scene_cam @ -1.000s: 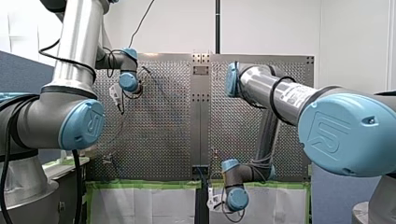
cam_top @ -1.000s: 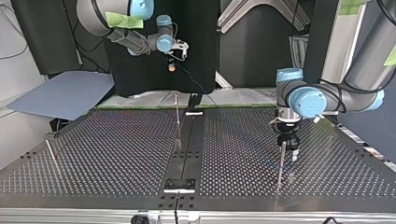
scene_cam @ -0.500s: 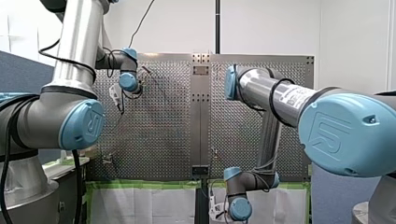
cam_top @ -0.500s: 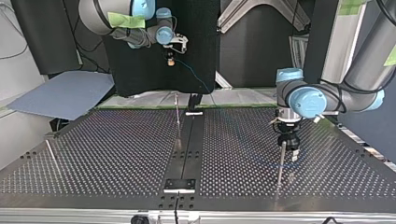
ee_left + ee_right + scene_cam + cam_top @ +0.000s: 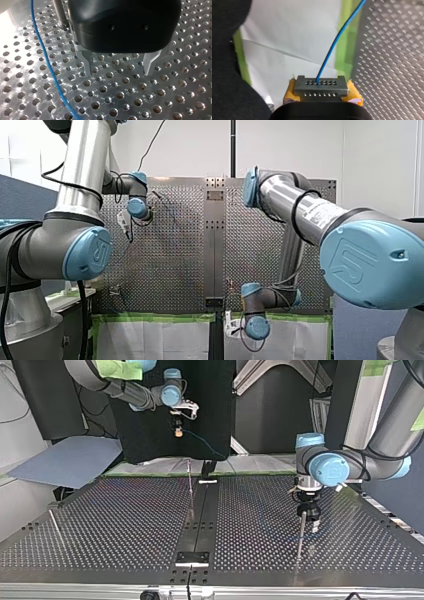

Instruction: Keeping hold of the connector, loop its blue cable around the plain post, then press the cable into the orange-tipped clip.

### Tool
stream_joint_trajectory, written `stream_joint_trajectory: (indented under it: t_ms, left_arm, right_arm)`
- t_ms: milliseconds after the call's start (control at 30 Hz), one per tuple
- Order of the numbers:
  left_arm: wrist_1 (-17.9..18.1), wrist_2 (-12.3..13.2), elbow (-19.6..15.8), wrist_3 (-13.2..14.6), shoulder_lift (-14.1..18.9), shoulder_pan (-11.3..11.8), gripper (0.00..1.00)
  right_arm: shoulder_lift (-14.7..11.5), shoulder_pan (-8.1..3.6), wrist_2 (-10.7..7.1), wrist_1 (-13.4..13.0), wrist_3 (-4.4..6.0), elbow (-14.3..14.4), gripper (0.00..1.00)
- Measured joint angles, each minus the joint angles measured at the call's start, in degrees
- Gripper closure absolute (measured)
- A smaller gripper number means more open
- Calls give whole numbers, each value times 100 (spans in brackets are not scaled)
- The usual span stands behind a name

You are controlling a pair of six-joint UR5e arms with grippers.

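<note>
Your right tool (image 5: 178, 429), raised at the top view's upper left, clamps the connector (image 5: 320, 87); left tool (image 5: 119, 71) points down, jaws apart.

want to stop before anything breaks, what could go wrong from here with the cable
1. The right gripper holds the connector up past the table edge; the blue cable leaves it nearly straight, so more pull may strain that joint or slip the connector.
2. The left gripper hangs open low beside the cable and a post; the cable might snag a finger.
</note>
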Motion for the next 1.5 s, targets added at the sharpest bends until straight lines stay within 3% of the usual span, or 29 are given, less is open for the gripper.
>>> stream_joint_trajectory:
  t_ms: [233, 333, 567, 833, 1033, 1367, 1500]
  left_arm:
    - [-2, 3, 0, -20, -1, -6, 0]
    - [-10, 3, 0, -24, -1, -9, 0]
    - [-14, 9, 0, -37, 0, -20, 0]
    - [-19, 19, 1, -52, 0, -28, 0]
    - [-25, 20, 2, -53, 1, -29, 0]
    - [-40, 21, 3, -53, 3, -42, 0]
    - [-40, 21, 3, -53, 3, -48, 0]
  right_arm:
    - [-420, -54, 71, -220, -18, 414, 100]
    - [-587, -61, 70, -255, -81, 562, 100]
    - [-987, -60, 50, -186, -368, 730, 100]
    - [-1402, -126, 16, -484, -431, 1080, 100]
    - [-1762, -211, -108, -571, -514, 1182, 100]
    - [-2219, -415, -430, -589, -926, 1235, 100]
    - [-2236, -488, -614, -674, -988, 1296, 100]
